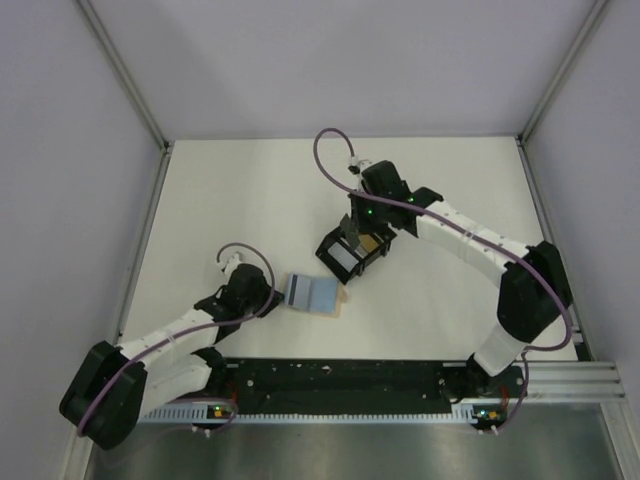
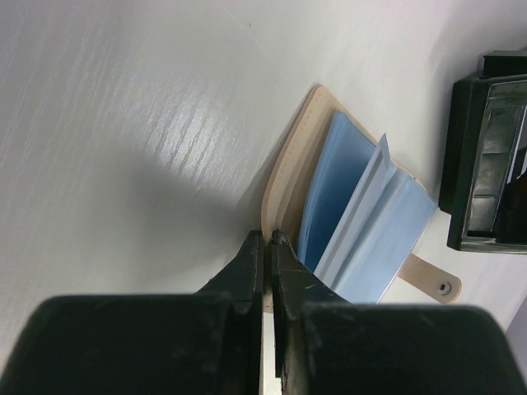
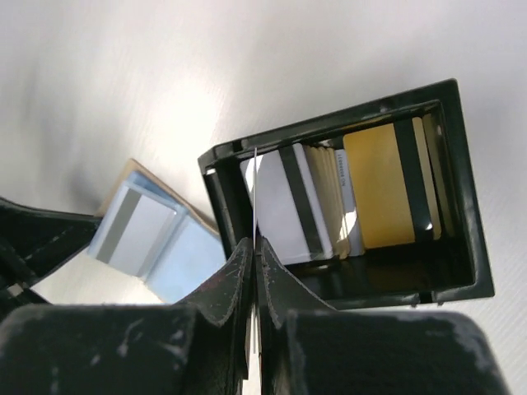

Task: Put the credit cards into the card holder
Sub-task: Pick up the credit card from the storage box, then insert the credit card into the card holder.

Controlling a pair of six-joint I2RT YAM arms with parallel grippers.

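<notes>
Glossy plastic credit cards (image 3: 387, 193); tan leather-like card holder (image 2: 296, 164).

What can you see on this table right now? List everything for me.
card holder: one, tan with light blue pockets, lying open beside the tray
black tray: one, black, mid table
cards in tray: several, exact count unclear, white, pale and yellow-orange, leaning inside the black tray
card in holder: one, pale with a grey stripe, in a blue pocket
held card: one, seen edge-on, colour unclear, at the tray's end
table: one, white
left hand: one, black, shut on the card holder's edge
right hand: one, black, shut on the held card
</notes>
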